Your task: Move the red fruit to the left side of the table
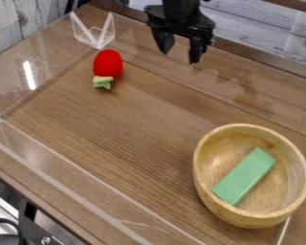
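Your red fruit (107, 65) lies on its side on the table (118, 134) toward the far left, green stem nearest you; your gripper (179, 48) hangs to its right by the far wall, apart from it, fingers spread and empty; near right, a wooden bowl (217, 145) holds a green block (244, 175).

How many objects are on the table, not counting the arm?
3: the red fruit far left, the wooden bowl near right, and the green block lying inside the bowl. Nothing seems hidden.
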Available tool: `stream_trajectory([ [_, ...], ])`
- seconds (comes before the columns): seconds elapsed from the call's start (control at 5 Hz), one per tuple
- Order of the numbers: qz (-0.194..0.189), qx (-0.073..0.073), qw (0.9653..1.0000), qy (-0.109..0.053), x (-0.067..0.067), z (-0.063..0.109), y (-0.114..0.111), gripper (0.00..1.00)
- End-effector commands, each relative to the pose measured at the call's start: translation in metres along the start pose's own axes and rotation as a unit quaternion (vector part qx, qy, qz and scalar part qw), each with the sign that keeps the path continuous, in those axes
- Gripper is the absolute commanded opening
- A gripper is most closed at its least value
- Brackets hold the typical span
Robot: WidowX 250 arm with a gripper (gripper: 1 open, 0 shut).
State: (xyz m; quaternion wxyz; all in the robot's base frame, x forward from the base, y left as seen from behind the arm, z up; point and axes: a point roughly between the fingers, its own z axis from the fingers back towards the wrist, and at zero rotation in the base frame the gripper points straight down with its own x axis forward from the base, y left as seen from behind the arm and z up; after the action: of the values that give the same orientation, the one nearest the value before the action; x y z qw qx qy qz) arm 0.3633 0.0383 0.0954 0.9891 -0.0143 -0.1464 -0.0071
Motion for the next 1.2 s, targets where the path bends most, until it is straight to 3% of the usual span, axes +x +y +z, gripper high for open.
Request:
stream_trajectory([
  [0.0, -0.039, -0.002, 0.9986, -0.035, 0.012, 0.026, 0.01, 1.0],
  [0.2, -0.061, -0.008, 0.9973, -0.039, 0.014, 0.033, 0.014, 1.0],
  [0.6, -0.05, -0.001, 0.9979, -0.041, 0.007, 0.028, 0.013, 1.0],
  [0.8, 0.004, 0.014, 0.9991, -0.041, 0.012, 0.021, -0.002, 1.0],
  [1.0, 0.028, 0.024, 0.9986, -0.038, 0.014, 0.014, -0.008, 1.0],
])
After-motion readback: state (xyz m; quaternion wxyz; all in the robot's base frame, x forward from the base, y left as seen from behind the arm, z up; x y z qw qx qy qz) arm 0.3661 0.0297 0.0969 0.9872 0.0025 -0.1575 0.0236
